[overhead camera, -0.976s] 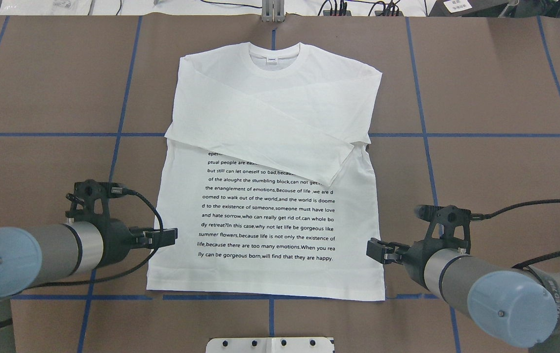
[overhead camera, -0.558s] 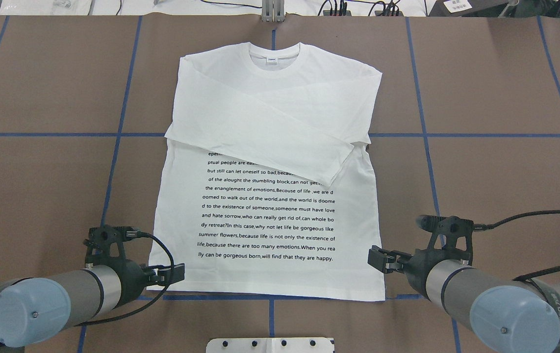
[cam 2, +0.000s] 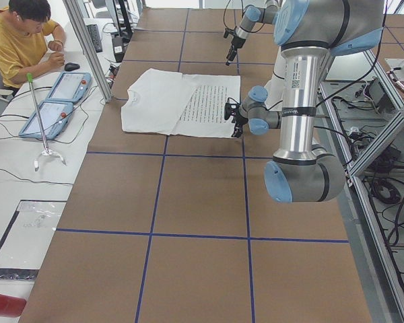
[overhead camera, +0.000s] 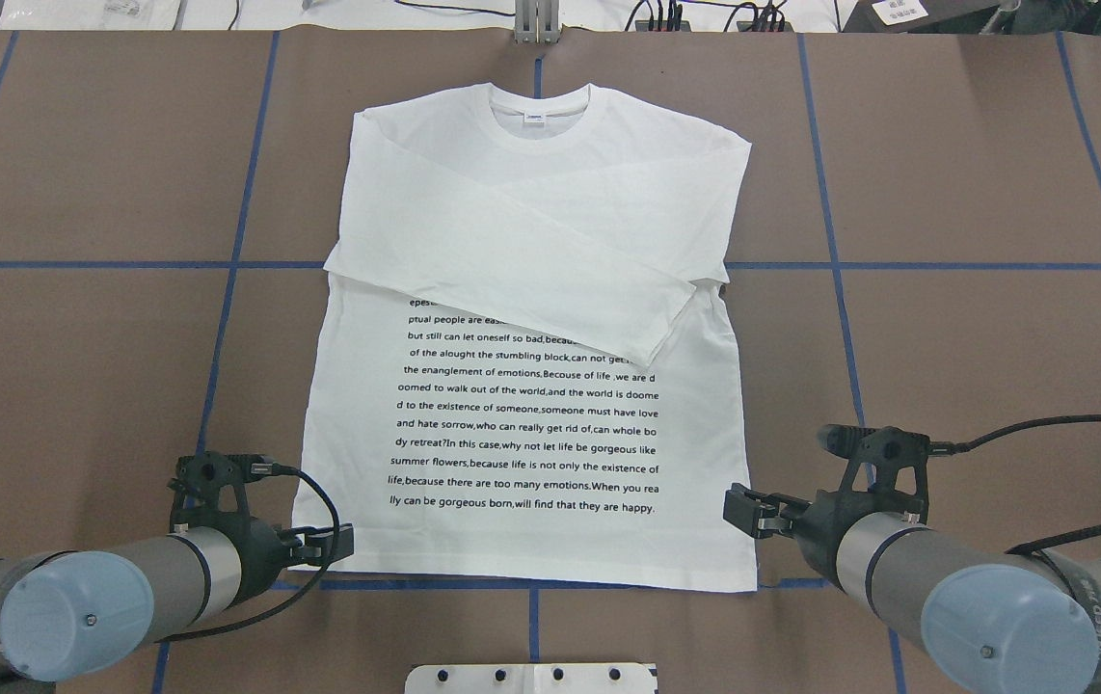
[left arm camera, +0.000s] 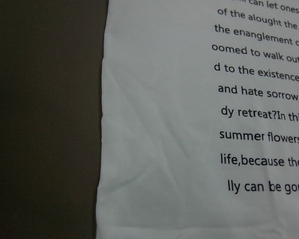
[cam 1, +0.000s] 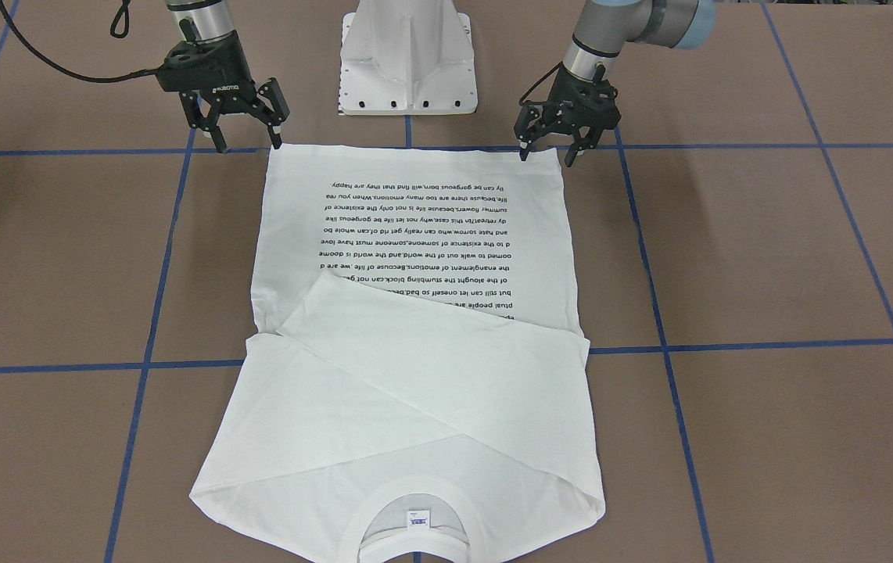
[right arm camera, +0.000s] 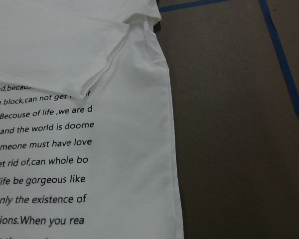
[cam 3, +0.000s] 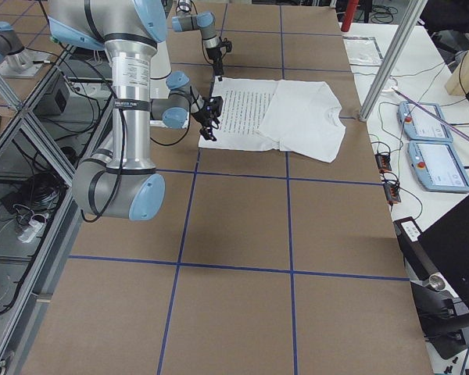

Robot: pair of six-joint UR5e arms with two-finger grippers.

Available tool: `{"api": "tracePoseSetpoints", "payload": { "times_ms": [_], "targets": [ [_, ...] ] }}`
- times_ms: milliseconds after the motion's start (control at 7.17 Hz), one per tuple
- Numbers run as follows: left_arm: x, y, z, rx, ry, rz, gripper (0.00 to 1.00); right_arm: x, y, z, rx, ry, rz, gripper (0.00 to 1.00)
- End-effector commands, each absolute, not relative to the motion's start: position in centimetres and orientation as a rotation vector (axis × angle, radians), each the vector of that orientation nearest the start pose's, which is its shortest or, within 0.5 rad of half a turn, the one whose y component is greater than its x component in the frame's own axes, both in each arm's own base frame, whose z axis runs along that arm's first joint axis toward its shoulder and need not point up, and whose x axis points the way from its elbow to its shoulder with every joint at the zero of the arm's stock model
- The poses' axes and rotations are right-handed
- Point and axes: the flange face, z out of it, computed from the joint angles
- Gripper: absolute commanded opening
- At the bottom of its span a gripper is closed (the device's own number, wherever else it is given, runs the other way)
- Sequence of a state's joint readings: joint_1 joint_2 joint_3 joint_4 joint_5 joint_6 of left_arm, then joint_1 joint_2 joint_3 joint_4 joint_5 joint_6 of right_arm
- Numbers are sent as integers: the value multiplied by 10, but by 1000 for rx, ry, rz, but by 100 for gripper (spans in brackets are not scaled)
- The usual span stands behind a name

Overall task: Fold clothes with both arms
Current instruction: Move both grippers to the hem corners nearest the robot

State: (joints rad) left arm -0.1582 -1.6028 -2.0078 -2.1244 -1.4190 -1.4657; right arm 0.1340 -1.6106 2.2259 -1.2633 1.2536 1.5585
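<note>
Since 1 second ago the left gripper [cam 1: 547, 156] has slid back along the T-shirt's [overhead camera: 531, 540] side to the hem corner nearest the robot. The right gripper [cam 1: 249, 145] has crept only slightly toward the other hem corner. Both arms reach low over the table [overhead camera: 975, 337], grippers pointing down. Each gripper's jaws stand spread wide, holding nothing, with the tips at the 2 corners; I cannot tell whether they touch the cloth. The T-shirt lies flat, text up, 2 sleeves crossed over the chest.
</note>
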Motion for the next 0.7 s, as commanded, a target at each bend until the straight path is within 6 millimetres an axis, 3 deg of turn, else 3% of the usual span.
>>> {"api": "tracePoseSetpoints", "payload": {
  "times_ms": [0, 279, 558],
  "targets": [
    [474, -220, 381, 265, 985, -115, 86, -414, -221, 339, 362, -890, 257, 100],
    [477, -215, 381, 260, 985, -105, 77, -414, -220, 341, 361, -888, 255, 100],
    [477, -211, 383, 256, 981, -97, 76, -414, -220, 340, 365, -889, 255, 100]
  ]
}}
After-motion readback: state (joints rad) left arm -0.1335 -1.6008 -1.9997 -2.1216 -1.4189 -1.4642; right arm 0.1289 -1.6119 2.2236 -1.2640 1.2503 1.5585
